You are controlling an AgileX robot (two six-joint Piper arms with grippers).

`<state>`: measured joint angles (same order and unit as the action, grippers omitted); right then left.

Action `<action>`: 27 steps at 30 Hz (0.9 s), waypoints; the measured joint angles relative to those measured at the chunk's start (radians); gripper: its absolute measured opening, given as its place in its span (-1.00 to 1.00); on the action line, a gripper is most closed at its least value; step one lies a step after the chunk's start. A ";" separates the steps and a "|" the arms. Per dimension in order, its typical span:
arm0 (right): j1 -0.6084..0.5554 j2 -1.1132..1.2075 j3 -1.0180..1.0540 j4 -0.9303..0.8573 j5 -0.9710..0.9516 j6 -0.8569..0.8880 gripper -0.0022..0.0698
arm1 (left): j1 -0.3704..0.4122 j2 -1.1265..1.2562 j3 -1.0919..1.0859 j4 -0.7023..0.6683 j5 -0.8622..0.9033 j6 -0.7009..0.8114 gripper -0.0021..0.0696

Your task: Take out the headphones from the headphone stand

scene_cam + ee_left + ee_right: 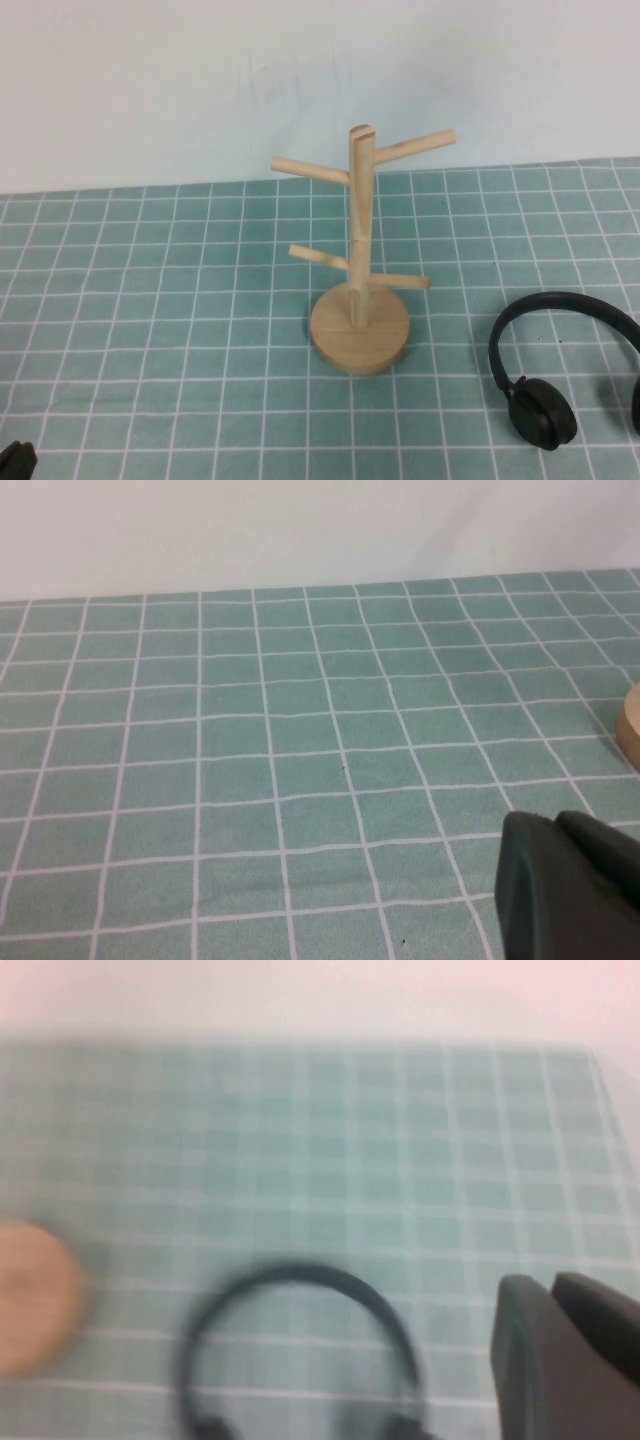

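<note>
No writing or brand shows on anything.

The headphones [560, 365] lie flat on the green checked cloth [150, 300], off the headphone stand [358, 262]. The stand is upright in the middle of the cloth, and all four pegs are bare. The headphones are to its right, near it but not touching. The edge of the high view cuts off one earcup.

The right gripper [575, 1355] does not show in the high view. In its own wrist view only a dark part of it shows in a corner. The headphones [300, 1350] lie just beside it on the cloth. That view is blurry, and the earcups are cut off.

The left gripper [17, 461] is a dark bit at the near left corner, well apart from the headphones and holding nothing that shows. Its wrist view shows a dark part [570, 885] over bare cloth, with the stand's base [630, 725] peeking in at the edge.

For both grippers, I cannot tell how they are set
</note>
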<state>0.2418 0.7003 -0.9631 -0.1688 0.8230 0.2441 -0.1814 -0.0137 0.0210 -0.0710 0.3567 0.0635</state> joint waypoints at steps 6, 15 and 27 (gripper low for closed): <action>0.000 -0.254 0.158 0.049 -0.011 -0.092 -0.96 | 0.000 0.000 0.000 0.000 0.000 0.000 -0.96; 0.000 -0.462 0.238 0.032 0.020 -0.087 -0.96 | 0.000 0.000 0.000 0.000 0.000 0.000 -0.96; -0.002 -0.474 0.250 0.030 0.039 -0.087 -0.96 | 0.000 0.000 0.000 0.000 0.000 0.000 -0.96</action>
<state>0.2402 0.2263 -0.7130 -0.1385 0.8621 0.1568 -0.1814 -0.0137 0.0210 -0.0710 0.3567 0.0635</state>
